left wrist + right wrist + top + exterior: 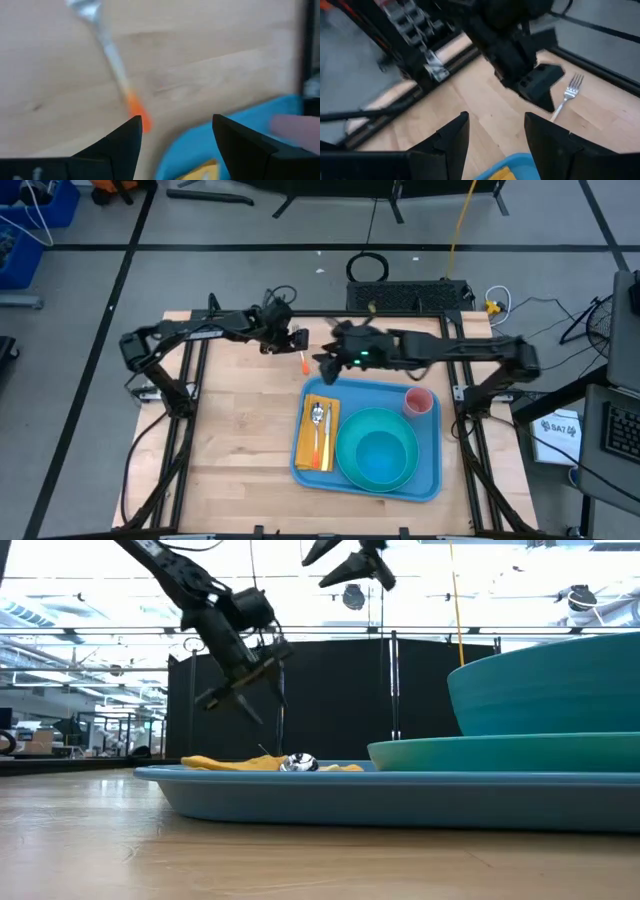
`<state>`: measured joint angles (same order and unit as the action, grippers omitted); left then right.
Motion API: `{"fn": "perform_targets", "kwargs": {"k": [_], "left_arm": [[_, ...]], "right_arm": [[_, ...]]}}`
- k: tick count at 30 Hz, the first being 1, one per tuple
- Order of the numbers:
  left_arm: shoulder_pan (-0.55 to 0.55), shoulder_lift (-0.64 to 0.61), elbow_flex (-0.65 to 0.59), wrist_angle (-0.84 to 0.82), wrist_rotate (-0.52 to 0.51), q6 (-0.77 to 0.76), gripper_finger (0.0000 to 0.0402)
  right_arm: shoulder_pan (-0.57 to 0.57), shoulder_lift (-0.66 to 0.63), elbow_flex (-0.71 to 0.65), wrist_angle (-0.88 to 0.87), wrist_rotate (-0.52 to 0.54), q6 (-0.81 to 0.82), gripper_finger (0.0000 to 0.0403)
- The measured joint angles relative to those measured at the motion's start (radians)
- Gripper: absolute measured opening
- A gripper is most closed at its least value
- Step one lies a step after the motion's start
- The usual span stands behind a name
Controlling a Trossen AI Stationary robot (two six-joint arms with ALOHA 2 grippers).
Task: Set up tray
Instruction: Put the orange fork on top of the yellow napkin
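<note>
1. The tray (432,470), blue with a raised rim, sits on the wooden table (230,440) toward its right half, the long side running left to right in the high view.
2. Inside it, on the left, lies a yellow napkin (305,442) with a spoon (316,420) and an orange-handled utensil (324,448) lying side by side on top.
3. In the middle of the tray stands a teal plate (350,465) carrying a teal bowl (385,458); from the low view the bowl rises well above the plate rim.
4. At the tray's far right corner stands a pink cup (418,401), upright, just beside the plate.
5. On the bare wood just beyond the tray's far left corner there's a fork (107,47) with an orange handle, tines pointing away from the tray.
6. Left gripper (177,132) hovers above that fork's handle end, fingers spread apart, nothing between them.
7. Right gripper (495,132) hangs over the tray's far left edge, facing the left arm, jaws apart and empty.
8. Writing: a white label on the equipment off the table's right side shows characters, too small to read.
</note>
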<state>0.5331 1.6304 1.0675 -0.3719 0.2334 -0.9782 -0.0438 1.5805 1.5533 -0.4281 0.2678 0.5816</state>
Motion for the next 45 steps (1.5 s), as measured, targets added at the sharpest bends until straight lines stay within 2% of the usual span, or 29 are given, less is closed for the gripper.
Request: {"fn": "perform_targets", "kwargs": {"k": [6,12,25,29,41,45], "left_arm": [[0.011,0.113,0.094,-0.133,0.017,0.039,0.0246],[0.014,0.181,0.177,-0.156,-0.024,0.061,0.0246],[0.068,0.276,0.235,-0.27,-0.044,0.081,0.0245],[0.067,0.298,0.235,-0.256,-0.024,0.075,0.0245],[0.076,0.308,0.235,-0.202,-0.06,0.063,0.0245],[0.081,0.331,0.235,-0.211,-0.077,0.06,0.0232]], "right_arm": [[0.009,-0.187,-0.269,0.223,0.003,0.004,0.018],[0.021,-0.296,-0.396,0.357,0.047,-0.009,0.018],[0.04,-0.31,-0.41,0.357,0.044,-0.056,0.018],[0.039,-0.31,-0.41,0.357,0.045,-0.072,0.018],[0.039,-0.31,-0.41,0.349,0.043,-0.074,0.018],[0.039,-0.31,-0.41,0.349,0.043,-0.074,0.018]]}}
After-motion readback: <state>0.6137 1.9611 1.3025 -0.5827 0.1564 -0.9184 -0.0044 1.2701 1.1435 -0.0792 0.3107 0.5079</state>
